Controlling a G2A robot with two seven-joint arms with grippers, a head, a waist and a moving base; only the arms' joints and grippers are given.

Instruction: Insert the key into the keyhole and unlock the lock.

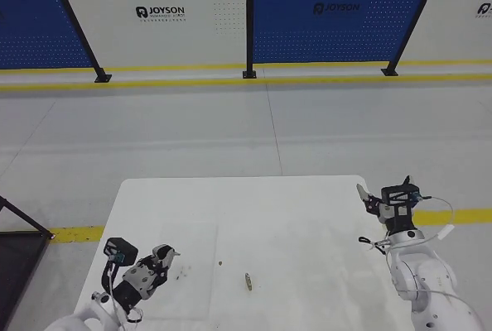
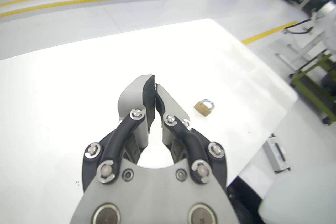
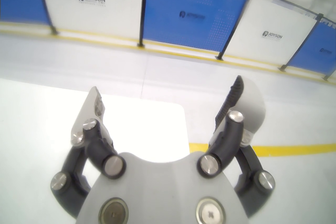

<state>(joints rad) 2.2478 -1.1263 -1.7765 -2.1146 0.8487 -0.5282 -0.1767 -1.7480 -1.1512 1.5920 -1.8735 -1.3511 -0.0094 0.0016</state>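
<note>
Standing upright on the white tabletop (image 1: 271, 215) is the lock (image 1: 248, 281). It is small, with a gold body and a shiny silver loop on top. It sits close to the robot's edge of the tabletop, about halfway between the two sides. Nothing is touching it.

The left tool (image 1: 165, 255) hangs over the near left part of the tabletop. In the left wrist view the left tool (image 2: 155, 84) has its two fingers pressed together at the tips, with the black pads meeting. The lock (image 2: 204, 107) lies off to its right side, a little farther out, and well apart from it.

A tiny dark speck (image 1: 220, 263) sits on the tabletop between the left tool and the lock. It is too small to tell what it is.

The right tool (image 1: 384, 189) is over by the far right corner of the tabletop, far from the lock. In the right wrist view the right tool (image 3: 168, 89) has its fingers spread wide apart, with only air between them.

Past the tabletop is a pale floor (image 1: 229, 124) with yellow lines (image 1: 188, 83). Behind it stands a fence (image 1: 329, 29) of blue and white panels.
</note>
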